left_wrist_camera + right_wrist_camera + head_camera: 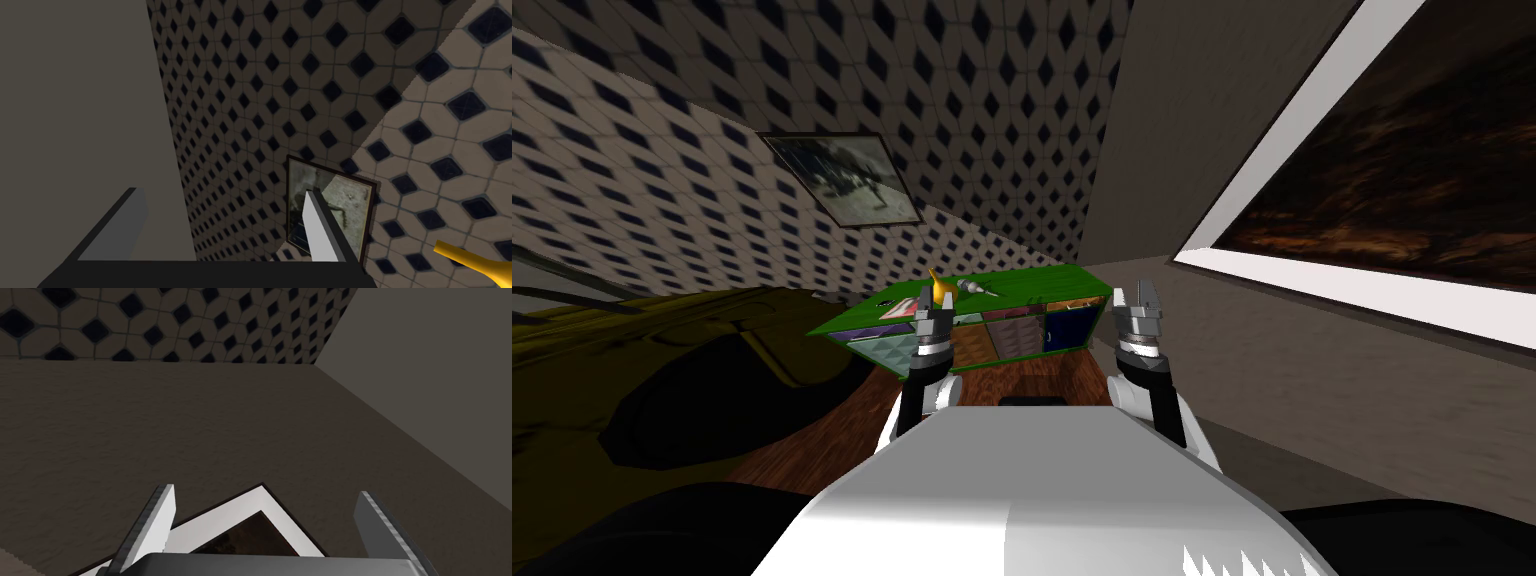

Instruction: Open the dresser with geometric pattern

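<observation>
A low green dresser (1032, 285) stands ahead of me against the diamond-tiled wall, its front (1012, 335) split into panels of different colours and patterns, all shut. On its top are a yellow long-necked ornament (942, 289) and a small grey object (978, 288). My left gripper (933, 303) is raised before the dresser's left part, open with nothing between its fingers (317, 230); the ornament's yellow neck (475, 262) shows beside it. My right gripper (1137, 300) is held up level with the dresser's right end, open and empty, fingers (150, 528) wide apart.
A dark yellow sofa or bed (662, 380) lies close on the left. Brown wooden floor (1032, 375) runs between me and the dresser. A small framed picture (847, 180) hangs above the dresser. A large white-framed picture (1392, 180) is on the right wall.
</observation>
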Controlling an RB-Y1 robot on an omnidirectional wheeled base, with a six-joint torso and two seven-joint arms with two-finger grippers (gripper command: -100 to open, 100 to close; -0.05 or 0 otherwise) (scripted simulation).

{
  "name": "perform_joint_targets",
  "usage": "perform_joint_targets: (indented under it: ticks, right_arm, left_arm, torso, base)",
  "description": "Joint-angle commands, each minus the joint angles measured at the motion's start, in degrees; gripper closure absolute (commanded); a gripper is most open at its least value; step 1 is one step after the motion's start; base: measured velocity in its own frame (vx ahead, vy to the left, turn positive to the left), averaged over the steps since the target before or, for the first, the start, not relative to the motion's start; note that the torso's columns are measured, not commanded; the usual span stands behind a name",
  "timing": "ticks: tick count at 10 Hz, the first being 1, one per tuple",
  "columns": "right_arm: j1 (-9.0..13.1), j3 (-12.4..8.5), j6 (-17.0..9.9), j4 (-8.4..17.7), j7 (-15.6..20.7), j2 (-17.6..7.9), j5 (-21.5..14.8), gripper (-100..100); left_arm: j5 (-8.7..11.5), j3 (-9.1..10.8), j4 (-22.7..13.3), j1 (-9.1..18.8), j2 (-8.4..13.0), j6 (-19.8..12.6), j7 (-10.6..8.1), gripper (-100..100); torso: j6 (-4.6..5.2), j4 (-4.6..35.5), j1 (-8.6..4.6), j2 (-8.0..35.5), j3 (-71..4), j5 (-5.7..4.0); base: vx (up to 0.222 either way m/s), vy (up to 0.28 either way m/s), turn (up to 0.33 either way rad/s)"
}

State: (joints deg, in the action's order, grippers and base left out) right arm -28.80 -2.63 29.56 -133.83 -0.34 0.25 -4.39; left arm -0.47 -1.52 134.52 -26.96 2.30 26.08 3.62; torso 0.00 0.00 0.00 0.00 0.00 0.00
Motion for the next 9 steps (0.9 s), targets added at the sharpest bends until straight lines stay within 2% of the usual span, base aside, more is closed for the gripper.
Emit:
perform_joint_targets:
  ticks: [1, 9]
  right_arm:
    - [0.0, 0.0, 0.0, 0.0, 0.0, 0.0, 0.0, 0]
    - [0.0, 0.0, 0.01, -0.02, 0.0, 0.0, 0.0, 0]
  left_arm:
    - [0.0, 0.0, 0.0, 0.0, 0.0, 0.0, 0.0, 0]
    - [0.0, 0.0, 0.02, 0.0, 0.0, 0.01, 0.0, 0]
  torso:
    - [0.0, 2.35, 0.0, 2.32, -4.67, 0.0]
    - [0.0, 35.37, 0.0, 35.39, -70.73, 0.0]
  base:
    - [0.0, 0.0, 0.0]
    - [0.0, 0.0, 0.0]
